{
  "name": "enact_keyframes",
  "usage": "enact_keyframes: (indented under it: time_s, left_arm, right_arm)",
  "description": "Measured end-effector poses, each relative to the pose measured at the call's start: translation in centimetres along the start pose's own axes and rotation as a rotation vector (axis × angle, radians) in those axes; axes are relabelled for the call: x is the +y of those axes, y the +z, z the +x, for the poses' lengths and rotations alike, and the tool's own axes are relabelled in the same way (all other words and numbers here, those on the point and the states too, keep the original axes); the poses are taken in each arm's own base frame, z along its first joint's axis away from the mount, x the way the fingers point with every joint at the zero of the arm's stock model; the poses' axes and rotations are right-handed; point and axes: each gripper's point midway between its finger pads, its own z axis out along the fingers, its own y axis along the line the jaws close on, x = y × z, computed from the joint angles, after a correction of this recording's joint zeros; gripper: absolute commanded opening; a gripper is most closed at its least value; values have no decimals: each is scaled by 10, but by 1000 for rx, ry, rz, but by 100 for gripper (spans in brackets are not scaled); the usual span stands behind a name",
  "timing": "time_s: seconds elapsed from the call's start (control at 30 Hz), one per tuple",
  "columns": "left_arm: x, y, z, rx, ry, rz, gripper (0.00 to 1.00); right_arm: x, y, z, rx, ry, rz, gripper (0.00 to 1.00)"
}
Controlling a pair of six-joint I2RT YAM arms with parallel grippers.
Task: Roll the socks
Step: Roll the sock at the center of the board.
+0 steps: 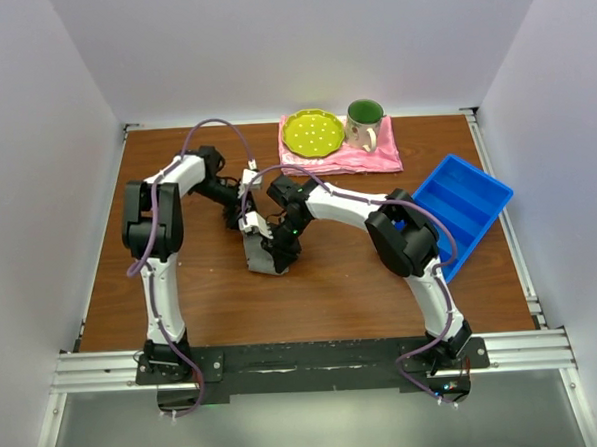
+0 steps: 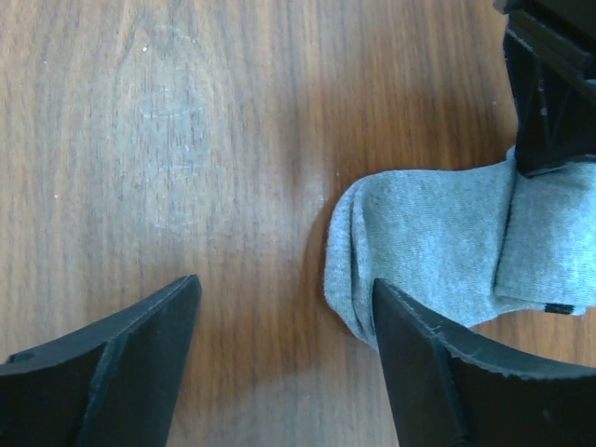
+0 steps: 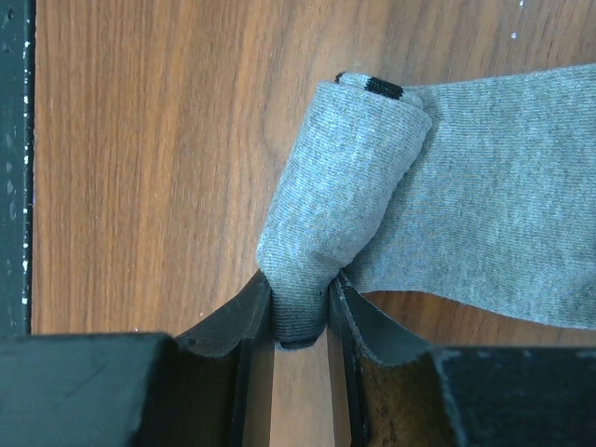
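A grey sock lies flat on the wooden table between the two arms. In the right wrist view one end of the sock is folded back over the rest into a thick roll, and my right gripper is shut on that roll's lower end. In the left wrist view the sock's rounded other end lies at the right fingertip of my left gripper. That gripper is open, with mostly bare wood between its jaws, and its right finger overlaps the sock's edge. From above, the left gripper sits just behind the sock.
At the back stands a pink cloth carrying a yellow-green plate and a white mug with a green inside. A blue bin sits at the right edge. The right gripper's dark body fills the left wrist view's top right corner.
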Motion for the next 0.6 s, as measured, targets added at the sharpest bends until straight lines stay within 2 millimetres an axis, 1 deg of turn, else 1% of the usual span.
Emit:
enact_keyframes:
  time_s: [0.07, 0.1, 0.17, 0.27, 0.37, 0.4, 0.43, 0.53, 0.6]
  left_arm:
    - [0, 1, 0, 10, 2, 2, 71]
    - [0, 2, 0, 16, 3, 7, 67]
    - [-1, 4, 0, 28, 0, 16, 65]
    - [-5, 9, 0, 40, -6, 35, 55]
    - [-10, 13, 0, 60, -16, 50, 22]
    - [-11, 15, 1, 68, -26, 56, 3]
    - [-14, 17, 3, 78, -41, 67, 0]
    - [-21, 21, 5, 91, -84, 95, 0]
    - [-23, 22, 5, 99, -98, 98, 0]
  right_arm:
    - [0, 0, 0, -1, 0, 2, 0]
    - [0, 0, 0, -2, 0, 4, 0]
    - [0, 0, 0, -2, 0, 4, 0]
    - [0, 0, 0, -4, 1, 6, 0]
    - [0, 0, 0, -4, 1, 7, 0]
    - [0, 0, 0, -5, 0, 8, 0]
    - [0, 0, 0, -5, 0, 11, 0]
    - [0, -1, -1, -4, -6, 22, 0]
    - [0, -1, -1, -2, -13, 33, 0]
